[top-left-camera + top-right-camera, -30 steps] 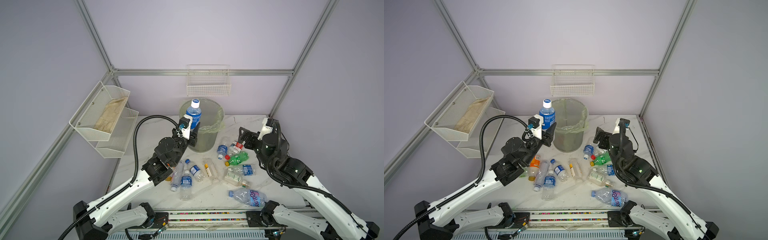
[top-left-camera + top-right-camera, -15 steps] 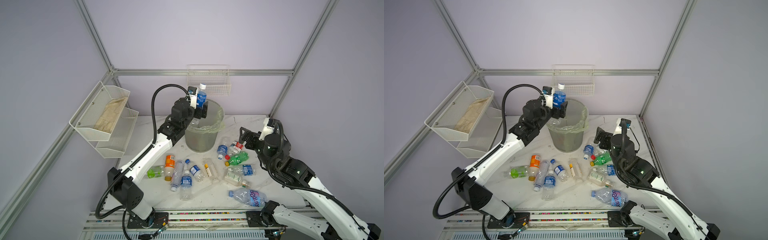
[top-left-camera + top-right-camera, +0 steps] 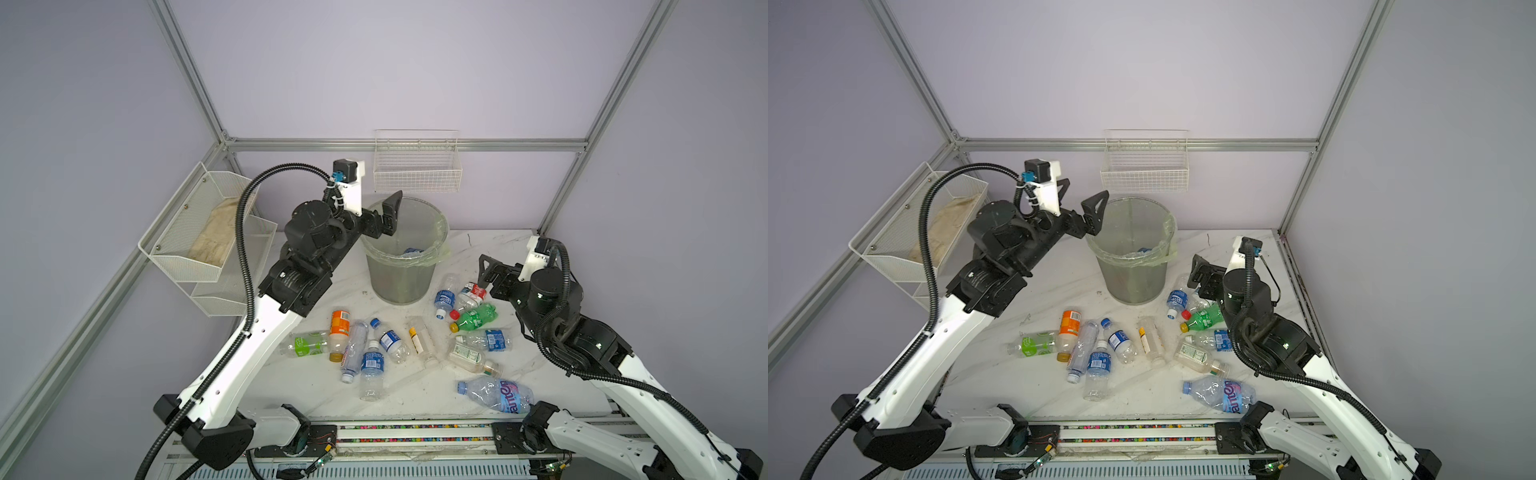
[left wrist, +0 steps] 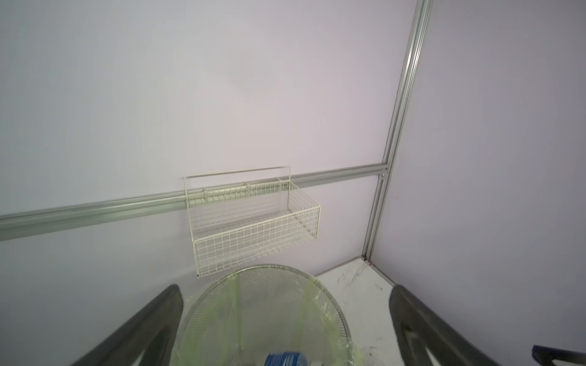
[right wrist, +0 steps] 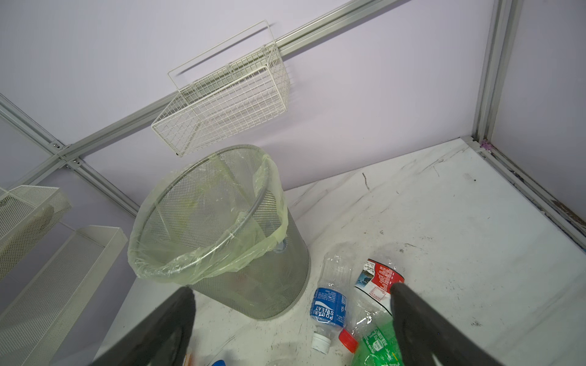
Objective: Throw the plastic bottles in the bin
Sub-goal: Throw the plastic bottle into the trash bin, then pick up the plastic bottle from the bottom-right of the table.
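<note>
My left gripper [image 4: 284, 290], jaws apart, hung over the grey mesh bin [image 3: 401, 282] mid-frame; right gripper [image 5: 291, 289], jaws apart, above clear plastic bottles [image 5: 328, 305]

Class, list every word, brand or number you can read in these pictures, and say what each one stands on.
"POCARI SWEAT": blue label of the clear bottle lying near the bin.
Big letters on the crushed bottle, blue-and-pink label: partly hidden, unreadable.
Print on the red-labelled bottle and all other labels: too small or blurred.
</note>
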Tool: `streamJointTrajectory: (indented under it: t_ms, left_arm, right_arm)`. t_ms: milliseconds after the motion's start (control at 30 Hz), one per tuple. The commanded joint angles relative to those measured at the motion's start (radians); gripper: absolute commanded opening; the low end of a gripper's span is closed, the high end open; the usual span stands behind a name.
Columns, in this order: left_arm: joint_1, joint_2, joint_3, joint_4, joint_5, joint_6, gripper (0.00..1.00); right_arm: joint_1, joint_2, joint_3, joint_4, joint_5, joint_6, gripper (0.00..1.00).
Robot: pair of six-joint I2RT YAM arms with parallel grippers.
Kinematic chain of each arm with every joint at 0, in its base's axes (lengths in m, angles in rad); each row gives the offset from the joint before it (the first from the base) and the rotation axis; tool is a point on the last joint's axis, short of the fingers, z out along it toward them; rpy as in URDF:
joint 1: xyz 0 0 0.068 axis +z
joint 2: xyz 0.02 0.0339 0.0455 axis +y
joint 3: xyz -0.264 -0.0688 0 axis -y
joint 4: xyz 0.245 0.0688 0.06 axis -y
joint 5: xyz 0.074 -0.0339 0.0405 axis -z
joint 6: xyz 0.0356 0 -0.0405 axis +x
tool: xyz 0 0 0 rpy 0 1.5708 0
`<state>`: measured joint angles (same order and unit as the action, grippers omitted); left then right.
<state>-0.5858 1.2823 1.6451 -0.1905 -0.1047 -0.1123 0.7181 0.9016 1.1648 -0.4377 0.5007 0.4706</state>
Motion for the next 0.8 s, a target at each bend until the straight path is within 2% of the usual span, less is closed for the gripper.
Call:
streamJointTrajectory:
  t_ms: [0, 233, 400, 667, 767]
  left_arm:
    - [-0.013, -0.029, -0.067, 0.018, 0.046, -0.010, 1.00]
    - [-0.082, -0.173, -0.186, 0.017, 0.055, -0.020, 1.00]
    - [-0.213, -0.249, -0.304, -0.008, 0.071, 0.054, 1.00]
    - [-0.417, -0.240, -0.444, -0.148, 0.140, 0.198, 1.00]
    - [-0.468, -0.199, -0.469, -0.181, 0.156, 0.209, 1.00]
  right_arm:
    - [-0.005, -0.002, 0.006, 0.008, -0.002, 0.011, 0.97]
    - [-0.005, 0.005, 0.007, 0.008, 0.004, 0.015, 0.97]
    - [-0.006, 0.029, 0.030, 0.004, 0.009, 0.014, 0.97]
    - [-0.024, 0.041, 0.093, 0.002, 0.023, -0.023, 0.97]
    - [-0.035, 0.042, 0.122, 0.001, 0.022, -0.038, 0.97]
